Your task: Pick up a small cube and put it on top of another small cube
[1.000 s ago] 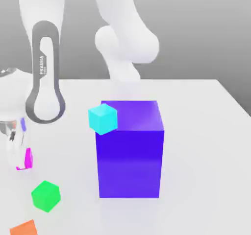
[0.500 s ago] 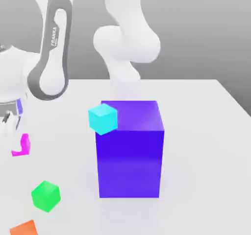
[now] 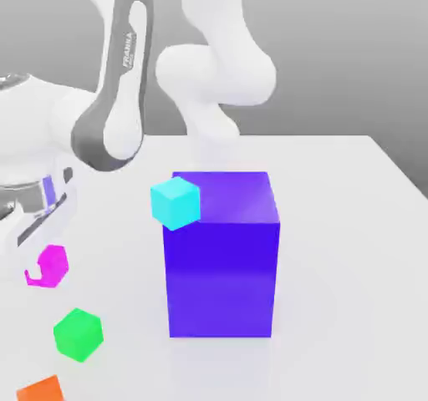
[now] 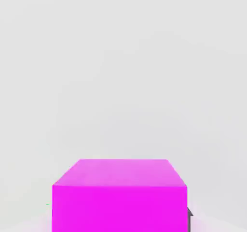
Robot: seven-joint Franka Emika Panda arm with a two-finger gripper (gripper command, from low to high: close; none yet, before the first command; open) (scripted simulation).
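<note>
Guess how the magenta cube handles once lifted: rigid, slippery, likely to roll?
The magenta cube looks rigid: sharp edges, flat plain faces in the hand view. Flat sides make rolling unlikely. It's small beside the purple block, so probably light. Its smooth faces could slip under a loose grip.

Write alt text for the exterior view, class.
A white robot arm lifts a magenta cube above a white table, at the view's left. Nearby sit a green cube, a cyan cube and a big blue block.

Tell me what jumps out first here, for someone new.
The big purple-blue block at mid-table, with a cyan cube at its upper corner on the exterior view's left. Then the magenta cube off the table at that view's left edge, below the white arm, looming large in the hand view.
</note>
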